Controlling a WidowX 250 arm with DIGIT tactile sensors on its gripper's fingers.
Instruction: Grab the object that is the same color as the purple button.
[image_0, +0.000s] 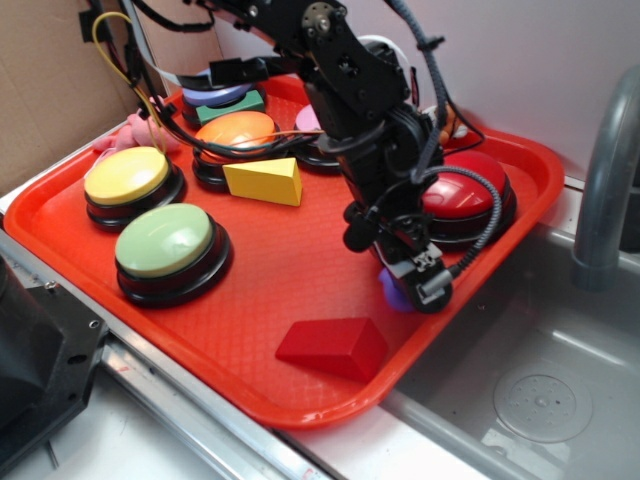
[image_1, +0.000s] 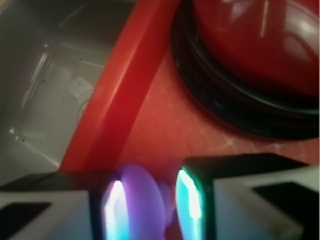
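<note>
Item: purple toy (image_1: 142, 205), at the tray (image_0: 300, 270) edge nearest the sink, has the claw (image_1: 150, 210) around it, closure unclear; lifting is judged required.

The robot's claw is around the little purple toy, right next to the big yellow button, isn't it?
Not quite. The gripper is around the little purple toy, but the button beside it is the red button, not yellow. The exterior view shows the yellow button far across the tray.

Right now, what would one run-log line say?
tool: around purple toy | closure: unclear | place: tray edge beside red button
</note>
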